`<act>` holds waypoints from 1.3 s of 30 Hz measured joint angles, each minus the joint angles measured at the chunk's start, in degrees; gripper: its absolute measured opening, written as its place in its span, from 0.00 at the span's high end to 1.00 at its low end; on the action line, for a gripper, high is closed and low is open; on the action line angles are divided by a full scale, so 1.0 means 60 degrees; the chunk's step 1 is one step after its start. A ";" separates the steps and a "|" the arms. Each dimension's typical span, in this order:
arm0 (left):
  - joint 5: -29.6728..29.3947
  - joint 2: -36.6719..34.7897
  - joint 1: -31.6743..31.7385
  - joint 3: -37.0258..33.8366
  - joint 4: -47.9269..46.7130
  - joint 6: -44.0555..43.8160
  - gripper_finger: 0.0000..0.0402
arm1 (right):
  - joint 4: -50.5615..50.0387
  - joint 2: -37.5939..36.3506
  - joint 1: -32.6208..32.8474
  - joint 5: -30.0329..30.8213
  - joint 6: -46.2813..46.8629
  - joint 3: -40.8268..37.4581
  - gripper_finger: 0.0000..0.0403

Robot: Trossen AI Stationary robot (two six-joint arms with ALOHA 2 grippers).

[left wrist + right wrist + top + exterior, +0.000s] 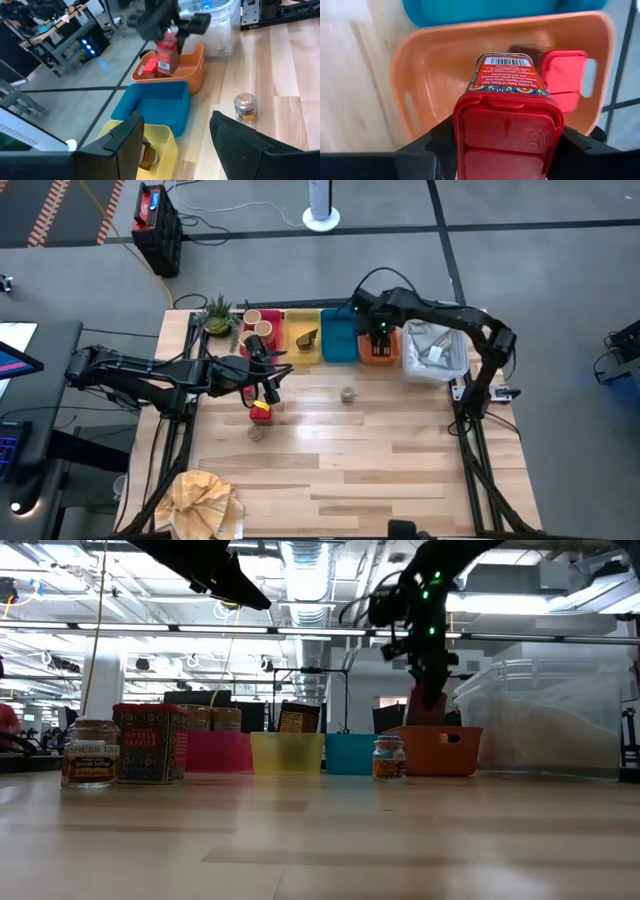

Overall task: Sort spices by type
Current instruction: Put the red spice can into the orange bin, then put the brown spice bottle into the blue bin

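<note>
1. My right end effector (507, 150) is clamped on a red spice tin (507, 120), one finger on each side of it, and it holds the tin over the orange bin (378, 352).
2. The long axis of this tin runs away from my wrist: its red lid faces my wrist camera and its end with the barcode points down into the bin. In the left wrist view the tin (168, 54) stands nearly upright, only a little tilted.
3. A second red tin (568, 80) already lies inside the orange bin.
4. My left end effector (268, 380) hovers above the bench (400, 460) with the fingers apart and nothing between them.
5. Below it a red tin (261, 410) stands upright on the bench, with a small round jar (256, 432) beside it. Another small jar (347, 394) stands alone, near the blue bin (338, 338).
</note>
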 joint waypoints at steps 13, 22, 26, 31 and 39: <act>-0.0003 0.0000 0.0000 0.0000 0.0038 0.0004 0.46 | 0.0363 0.1451 -0.0075 0.0029 -0.0130 0.0004 0.35; -0.0003 0.0000 0.0000 -0.0004 -0.0013 -0.0013 0.46 | 0.0542 0.1211 -0.0452 0.0039 -0.0045 0.0011 0.27; -0.0003 0.0000 0.0000 -0.0004 -0.0136 -0.0069 0.46 | 0.0473 0.1088 -0.0507 0.0044 0.0040 0.0015 0.20; -0.0003 0.0000 0.0000 -0.0004 -0.0210 -0.0256 0.46 | 0.0395 0.0656 -0.0413 0.0051 0.0326 0.0392 0.13; -0.0003 0.0000 0.0004 -0.0004 -0.0609 -0.0355 0.46 | 0.1424 -0.0970 0.1009 -0.1811 0.0775 -0.0303 0.14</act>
